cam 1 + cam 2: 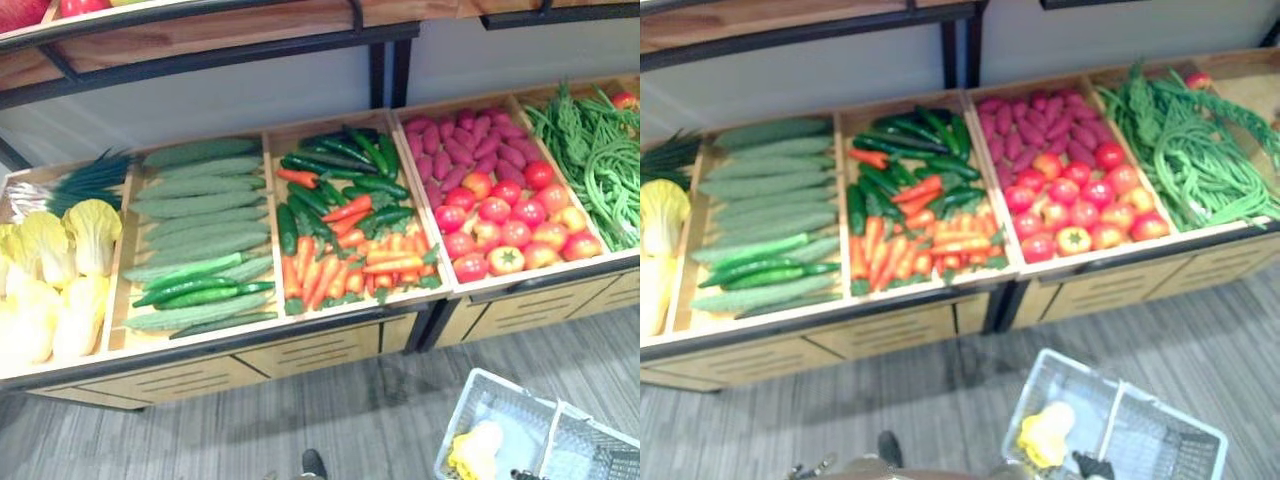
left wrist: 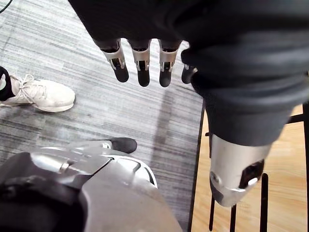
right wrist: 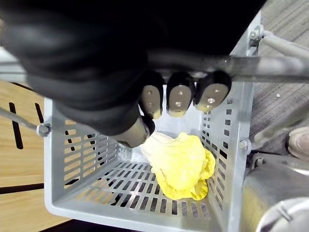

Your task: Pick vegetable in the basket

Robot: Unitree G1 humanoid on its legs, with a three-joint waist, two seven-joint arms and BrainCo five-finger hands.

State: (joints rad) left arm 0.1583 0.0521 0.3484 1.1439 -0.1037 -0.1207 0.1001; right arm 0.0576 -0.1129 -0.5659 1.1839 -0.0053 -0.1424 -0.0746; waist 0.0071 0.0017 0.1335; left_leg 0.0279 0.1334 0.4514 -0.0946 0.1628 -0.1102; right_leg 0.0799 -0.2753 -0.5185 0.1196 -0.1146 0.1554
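A grey mesh basket (image 1: 482, 381) hangs low over the floor at my lower right, in front of the vegetable stand. One pale yellow cabbage (image 3: 178, 163) lies on its bottom, also visible as the yellow cabbage (image 1: 1044, 436) from above. My right hand (image 3: 179, 94) has its fingers curled round the basket's metal handle (image 3: 273, 66) and carries the basket (image 3: 77, 166). My left hand (image 2: 140, 63) hangs over the grey floor with straight fingers and nothing in it.
The wooden stand holds yellow cabbages (image 1: 60, 260), long cucumbers (image 1: 195, 215), carrots and chillies (image 1: 345, 255), purple sweet potatoes (image 1: 470, 145), tomatoes (image 1: 510, 225) and green beans (image 1: 600, 160). An upper shelf (image 1: 210, 35) overhangs it. A person's white shoe (image 2: 38, 94) stands near my left hand.
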